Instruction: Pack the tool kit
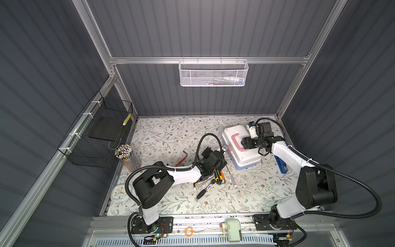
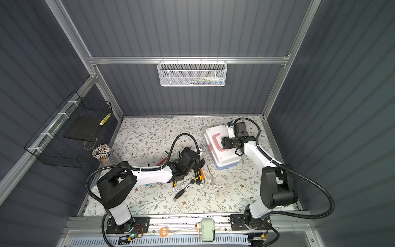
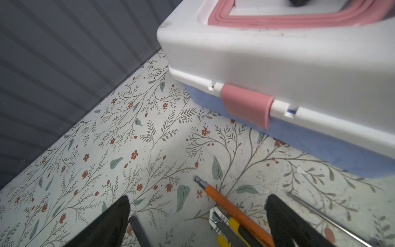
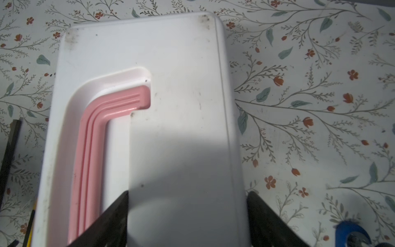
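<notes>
right wrist view, right gripper (image 4: 188, 193) astride tool kit (image 4: 181, 64), grip unclear, left gripper (image 3: 197, 198) spread over utility knife (image 3: 232, 224)

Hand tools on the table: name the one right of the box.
The blue hand tool; all others lie left of the white-lidded plastic box.

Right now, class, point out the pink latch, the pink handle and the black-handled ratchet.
pink latch (image 3: 245, 104), left wrist view, middle of its curved face.
pink handle (image 4: 92, 149), right wrist view, its long ridged bar.
black-handled ratchet (image 1: 201, 194), in a top view, its black grip.
</notes>
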